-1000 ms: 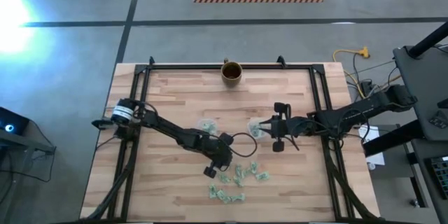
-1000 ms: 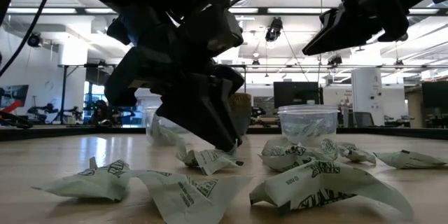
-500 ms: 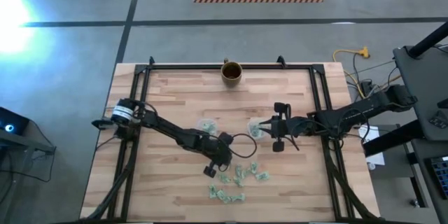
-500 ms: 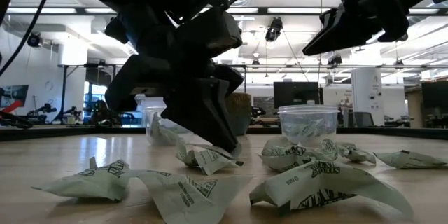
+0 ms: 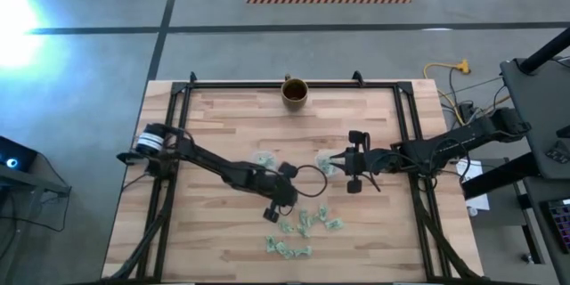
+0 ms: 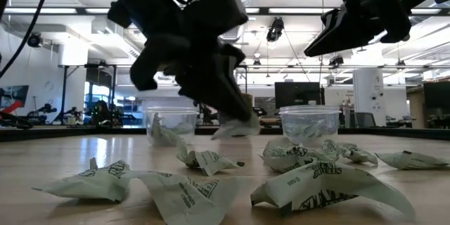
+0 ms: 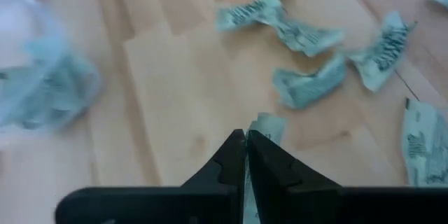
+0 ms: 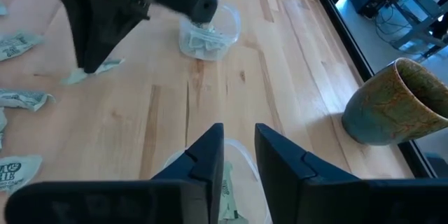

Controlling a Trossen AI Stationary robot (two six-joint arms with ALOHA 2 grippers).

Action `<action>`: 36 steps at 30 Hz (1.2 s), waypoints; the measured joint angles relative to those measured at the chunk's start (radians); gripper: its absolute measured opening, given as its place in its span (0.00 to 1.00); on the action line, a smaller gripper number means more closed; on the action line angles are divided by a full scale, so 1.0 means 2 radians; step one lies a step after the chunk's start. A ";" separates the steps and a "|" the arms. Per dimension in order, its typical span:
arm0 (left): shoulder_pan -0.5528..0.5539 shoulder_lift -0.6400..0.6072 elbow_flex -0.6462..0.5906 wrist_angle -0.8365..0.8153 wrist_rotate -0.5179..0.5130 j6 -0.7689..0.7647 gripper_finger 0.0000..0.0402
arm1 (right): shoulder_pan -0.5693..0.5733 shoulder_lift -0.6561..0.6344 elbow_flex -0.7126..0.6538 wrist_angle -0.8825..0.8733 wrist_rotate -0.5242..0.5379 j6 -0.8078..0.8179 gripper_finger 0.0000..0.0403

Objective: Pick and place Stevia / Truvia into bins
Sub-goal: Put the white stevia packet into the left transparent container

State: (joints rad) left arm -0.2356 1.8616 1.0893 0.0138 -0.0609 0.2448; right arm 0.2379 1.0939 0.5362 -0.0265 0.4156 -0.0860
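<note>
The left gripper (image 6: 235, 119) was pinched shut on one packet (image 6: 238, 126), lifted clear of the tabletop (image 5: 223, 125) near its middle. It would do best to carry it level over the left cup (image 5: 264, 159) before letting go. The right gripper (image 5: 331, 159) hovered above the right cup (image 6: 308, 124), fingers parted narrowly, holding nothing visible. Loose packets (image 5: 303, 225) lay toward the front edge; a mug (image 5: 295, 92) stood at the back edge, well apart.

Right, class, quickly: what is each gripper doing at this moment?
Left gripper: shut on a sweetener packet, lifted off the table.
Right gripper: open, holding nothing, above a clear cup.
</note>
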 joint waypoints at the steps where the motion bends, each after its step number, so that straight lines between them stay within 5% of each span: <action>1: -0.001 -0.005 0.000 -0.002 -0.008 0.000 0.00 | 0.000 0.000 0.000 0.000 0.000 0.000 0.18; 22: -0.003 -0.142 -0.007 -0.177 -0.274 -0.063 0.00 | 0.001 0.000 0.000 0.000 -0.003 0.004 0.19; 36: -0.002 -0.152 -0.042 -0.239 -0.291 -0.132 0.00 | 0.001 0.000 0.000 0.001 -0.003 0.004 0.19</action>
State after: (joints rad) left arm -0.2394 1.5574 1.0054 -0.4650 -0.6424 -0.0192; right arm 0.2398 1.0939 0.5362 -0.0238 0.4099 -0.0784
